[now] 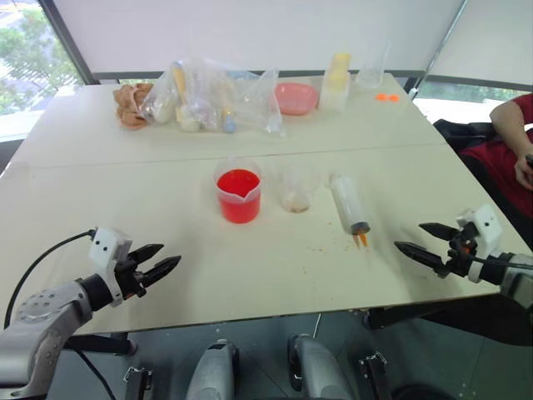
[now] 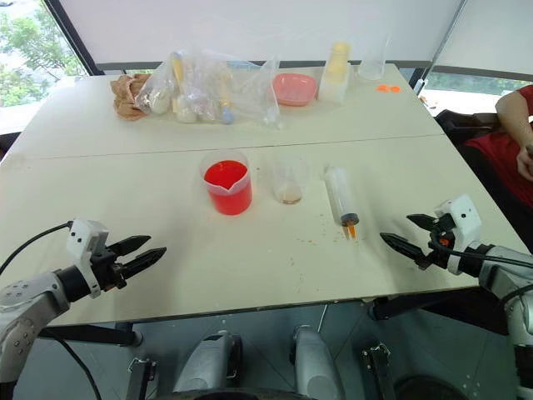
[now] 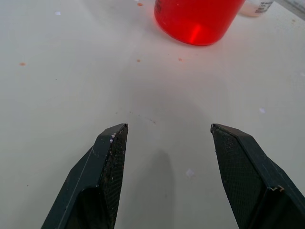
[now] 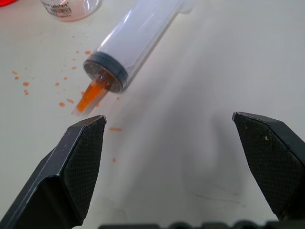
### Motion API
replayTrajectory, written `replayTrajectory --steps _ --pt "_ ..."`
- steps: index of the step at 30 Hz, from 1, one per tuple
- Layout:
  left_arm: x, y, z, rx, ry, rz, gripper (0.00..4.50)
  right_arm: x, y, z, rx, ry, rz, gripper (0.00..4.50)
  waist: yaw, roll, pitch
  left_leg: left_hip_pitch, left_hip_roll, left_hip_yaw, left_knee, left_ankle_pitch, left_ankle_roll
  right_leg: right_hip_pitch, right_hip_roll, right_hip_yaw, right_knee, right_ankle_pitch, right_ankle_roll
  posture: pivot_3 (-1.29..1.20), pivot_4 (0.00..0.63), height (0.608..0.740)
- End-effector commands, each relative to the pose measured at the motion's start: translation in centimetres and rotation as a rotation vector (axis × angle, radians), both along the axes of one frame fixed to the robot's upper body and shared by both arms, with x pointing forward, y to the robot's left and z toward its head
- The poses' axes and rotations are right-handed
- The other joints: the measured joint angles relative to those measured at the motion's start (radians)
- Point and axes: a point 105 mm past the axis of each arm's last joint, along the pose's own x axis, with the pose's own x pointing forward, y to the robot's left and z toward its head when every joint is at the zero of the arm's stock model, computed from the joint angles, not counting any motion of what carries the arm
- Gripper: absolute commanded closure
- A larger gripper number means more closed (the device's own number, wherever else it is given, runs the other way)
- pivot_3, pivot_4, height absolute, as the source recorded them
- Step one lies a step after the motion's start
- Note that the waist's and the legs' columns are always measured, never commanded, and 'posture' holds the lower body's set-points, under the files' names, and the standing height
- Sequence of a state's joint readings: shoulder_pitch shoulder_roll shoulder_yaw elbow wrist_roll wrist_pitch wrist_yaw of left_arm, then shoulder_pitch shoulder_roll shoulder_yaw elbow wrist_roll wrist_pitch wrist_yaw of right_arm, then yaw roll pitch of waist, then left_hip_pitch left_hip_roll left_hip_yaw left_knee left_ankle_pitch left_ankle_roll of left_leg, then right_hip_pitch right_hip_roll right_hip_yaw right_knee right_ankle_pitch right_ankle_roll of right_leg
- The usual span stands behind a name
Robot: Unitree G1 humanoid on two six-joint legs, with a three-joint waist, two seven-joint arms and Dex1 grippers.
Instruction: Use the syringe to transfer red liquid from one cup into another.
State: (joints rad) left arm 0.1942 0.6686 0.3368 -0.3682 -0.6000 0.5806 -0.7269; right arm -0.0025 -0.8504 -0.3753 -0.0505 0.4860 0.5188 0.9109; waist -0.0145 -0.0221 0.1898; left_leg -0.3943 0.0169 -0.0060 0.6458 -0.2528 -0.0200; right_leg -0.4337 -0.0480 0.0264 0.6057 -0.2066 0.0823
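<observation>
Right wrist view: syringe (image 4: 138, 40) lying flat on the table (image 4: 200, 71), orange tip (image 4: 90, 95) toward the near edge; orange droplets (image 4: 62, 83) speckle the surface around the tip. Base of the plain cup (image 4: 71, 7) shows past the syringe.
Left wrist view: base of the beaker (image 3: 198, 19) with red liquid (image 3: 190, 26) ahead of the spread fingers (image 3: 112, 157); a few faint spots on the table between.
Head views: beaker (image 1: 239, 193), plain cup (image 1: 296, 190) and syringe (image 1: 348, 204) stand in a row, left to right, mid-table; cup nearly empty, a pale residue at its bottom.
Right gripper (image 1: 416, 237): jaws spread wide, holding nothing; just right of the syringe tip, apart from it, above the table near the near edge.
Left gripper (image 1: 160, 260): jaws apart, holding nothing; near-left of the beaker, well apart from it.
Far side: plastic bags (image 1: 208, 96), pink bowl (image 1: 296, 97), pale yellow bottle (image 1: 336, 82), another clear cup (image 1: 371, 71).
Right edge: person's arm in a red sleeve (image 1: 512, 125) beyond the table.
Open room: bare table between both grippers and the row of vessels.
</observation>
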Motion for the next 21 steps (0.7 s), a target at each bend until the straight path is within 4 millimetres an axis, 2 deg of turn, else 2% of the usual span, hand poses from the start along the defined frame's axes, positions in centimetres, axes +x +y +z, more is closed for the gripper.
replayTrajectory --steps 1,12,18,21 --pt "0.2 -0.4 1.0 0.0 -0.049 -0.006 1.58 0.3 -0.3 1.0 -0.025 -0.039 -0.003 0.06 0.0 0.0 0.0 0.0 0.0 0.0 0.0 0.0 0.0 0.0 0.0 0.0 0.0 0.0 0.0 0.0 0.15 0.74" --pt "0.9 0.2 1.3 0.032 -0.082 0.012 1.58 0.6 -0.4 0.6 -0.027 -0.03 -0.016 0.06 0.001 0.0 0.0 0.0 0.0 0.0 0.0 0.0 0.0 0.0 0.0 0.0 0.0 0.0 0.0 0.0 0.15 0.74" --pt "1.1 0.5 1.7 0.055 -0.09 0.001 1.58 1.1 -0.8 1.1 -0.013 0.046 -0.053 0.06 0.001 0.0 0.0 0.0 0.0 0.0 0.0 0.0 0.0 0.0 0.0 0.0 0.0 0.0 0.0 0.0 0.15 0.74" --pt "1.4 0.4 1.8 0.071 -0.083 -0.028 1.58 1.5 -0.8 2.2 -0.011 0.046 -0.062 0.06 0.0 0.0 0.0 0.0 0.0 0.0 0.0 0.0 0.0 0.0 0.0 0.0 0.0 0.0 0.0 0.0 0.15 0.74"
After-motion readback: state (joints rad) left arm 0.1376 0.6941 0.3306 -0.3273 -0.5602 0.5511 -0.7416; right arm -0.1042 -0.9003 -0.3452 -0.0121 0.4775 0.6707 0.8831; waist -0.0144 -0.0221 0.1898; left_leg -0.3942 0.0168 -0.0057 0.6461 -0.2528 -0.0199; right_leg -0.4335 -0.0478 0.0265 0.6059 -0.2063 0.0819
